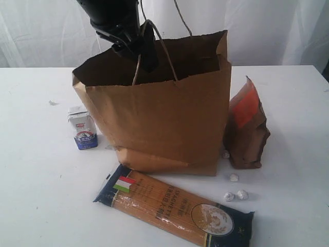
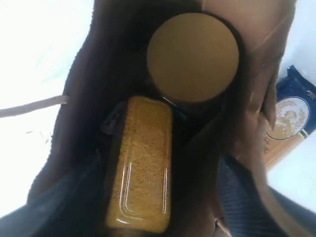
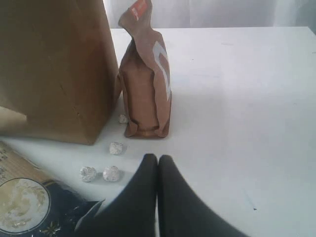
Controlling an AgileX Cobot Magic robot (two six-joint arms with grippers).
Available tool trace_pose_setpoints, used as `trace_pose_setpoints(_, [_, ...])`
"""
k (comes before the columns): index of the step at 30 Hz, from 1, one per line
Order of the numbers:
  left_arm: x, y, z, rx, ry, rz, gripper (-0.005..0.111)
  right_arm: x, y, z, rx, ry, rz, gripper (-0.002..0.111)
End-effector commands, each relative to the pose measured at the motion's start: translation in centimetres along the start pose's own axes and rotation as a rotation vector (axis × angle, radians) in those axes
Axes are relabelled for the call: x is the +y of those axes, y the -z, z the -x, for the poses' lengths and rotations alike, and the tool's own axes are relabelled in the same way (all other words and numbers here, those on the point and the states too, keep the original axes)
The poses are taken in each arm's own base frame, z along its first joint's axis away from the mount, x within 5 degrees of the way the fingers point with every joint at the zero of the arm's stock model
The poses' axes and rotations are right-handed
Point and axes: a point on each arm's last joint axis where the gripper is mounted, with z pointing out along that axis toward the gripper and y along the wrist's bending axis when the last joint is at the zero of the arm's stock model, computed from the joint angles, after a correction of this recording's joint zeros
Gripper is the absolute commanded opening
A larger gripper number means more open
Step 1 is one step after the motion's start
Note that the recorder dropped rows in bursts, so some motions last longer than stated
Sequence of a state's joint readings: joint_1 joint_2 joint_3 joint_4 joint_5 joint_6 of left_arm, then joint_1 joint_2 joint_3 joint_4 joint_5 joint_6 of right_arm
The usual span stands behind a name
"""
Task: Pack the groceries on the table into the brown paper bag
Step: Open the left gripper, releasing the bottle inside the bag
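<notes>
The brown paper bag stands open in the middle of the table. My left gripper hangs in its mouth by a twisted handle. Looking down inside, the yellow-grain bottle lies between my spread fingers, with a dark gap on one side, beside the gold-lidded jar. Outside the bag are the milk carton, the spaghetti pack and the brown-orange pouch. My right gripper is shut and empty, well above the table in front of the pouch.
Several tiny foil balls lie between the pouch and the spaghetti pack, well below the right fingertips. White curtains hang behind the table. Bare tabletop stretches right of the pouch.
</notes>
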State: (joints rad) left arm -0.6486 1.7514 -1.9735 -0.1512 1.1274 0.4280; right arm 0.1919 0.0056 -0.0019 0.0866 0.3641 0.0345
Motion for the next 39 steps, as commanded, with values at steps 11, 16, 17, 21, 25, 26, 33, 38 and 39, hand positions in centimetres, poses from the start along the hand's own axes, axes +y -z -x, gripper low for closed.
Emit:
trace_pose_setpoints(11, [-0.47, -0.63, -0.42, -0.005, 0.021, -0.031, 0.069, -0.03, 0.02, 0.03, -0.012, 0.000, -0.004, 0.000])
trace_pose_setpoints(16, [-0.49, -0.63, -0.22, -0.027, 0.026, -0.032, 0.069, -0.03, 0.02, 0.03, -0.012, 0.000, -0.004, 0.000])
trace_pose_setpoints(17, [-0.53, -0.63, -0.29, -0.020, 0.026, -0.037, 0.069, -0.03, 0.02, 0.03, -0.012, 0.000, -0.004, 0.000])
trace_pose_setpoints(21, [-0.85, -0.61, -0.52, 0.007, 0.033, -0.072, 0.069, -0.03, 0.02, 0.03, -0.012, 0.000, -0.004, 0.000])
trace_pose_setpoints(25, [-1.11, -0.58, -0.84, 0.042, 0.033, -0.100, 0.069, -0.03, 0.02, 0.03, -0.012, 0.000, -0.004, 0.000])
trace_pose_setpoints(26, [-1.17, -0.57, -0.93, 0.053, 0.035, -0.107, 0.069, -0.03, 0.02, 0.03, -0.012, 0.000, -0.004, 0.000])
trace_pose_setpoints(33, [-1.33, -0.54, -1.16, 0.079, 0.040, -0.124, 0.069, -0.03, 0.02, 0.03, -0.012, 0.000, -0.004, 0.000])
trace_pose_setpoints(38, [-1.33, -0.54, -1.16, 0.080, 0.054, -0.123, 0.069, -0.03, 0.02, 0.03, -0.012, 0.000, -0.004, 0.000])
trace_pose_setpoints(39, [-1.33, -0.54, -1.16, 0.080, 0.054, -0.123, 0.068, -0.03, 0.02, 0.03, -0.012, 0.000, -0.004, 0.000])
